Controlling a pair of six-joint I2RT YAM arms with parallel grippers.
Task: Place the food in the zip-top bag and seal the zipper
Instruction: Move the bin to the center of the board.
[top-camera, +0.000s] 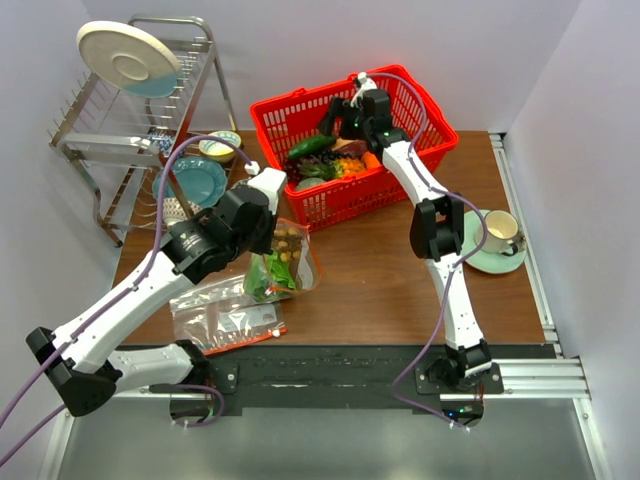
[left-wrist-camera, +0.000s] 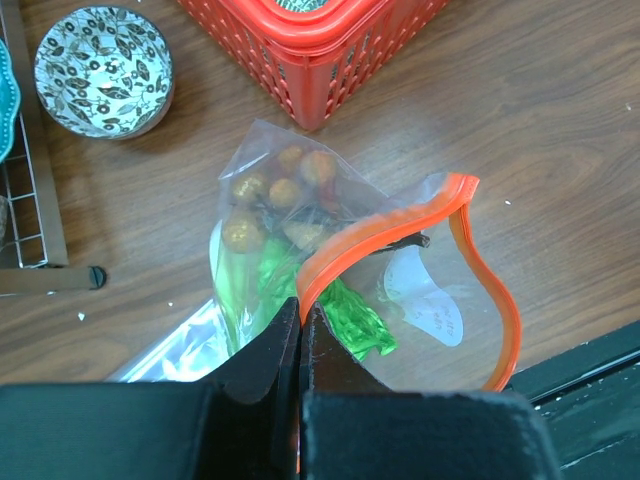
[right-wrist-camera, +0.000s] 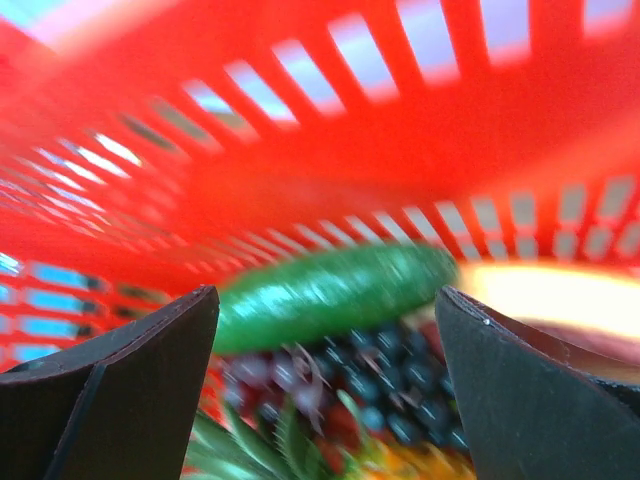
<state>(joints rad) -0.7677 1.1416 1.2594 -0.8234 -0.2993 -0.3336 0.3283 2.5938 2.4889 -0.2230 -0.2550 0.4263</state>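
Note:
My left gripper (left-wrist-camera: 300, 312) is shut on the red-orange zipper strip (left-wrist-camera: 375, 228) of the zip-top bag (top-camera: 282, 260) and holds its mouth open above the table. Inside the bag lie green cabbage leaves (left-wrist-camera: 355, 318) and small brown round nuts (left-wrist-camera: 270, 190). My right gripper (right-wrist-camera: 325, 310) is open over the red basket (top-camera: 300, 115), its fingers either side of the dark green cucumber (right-wrist-camera: 330, 290), apart from it. The cucumber (top-camera: 310, 146) lies in the basket on top of purple grapes (right-wrist-camera: 395, 385). The right wrist view is blurred.
A second clear bag (top-camera: 222, 315) lies flat at the table's near left edge. A dish rack (top-camera: 125, 130) with a plate, a teal plate (top-camera: 200, 182) and a patterned bowl (left-wrist-camera: 100, 70) are at the left. A cup on a saucer (top-camera: 497, 240) is at the right.

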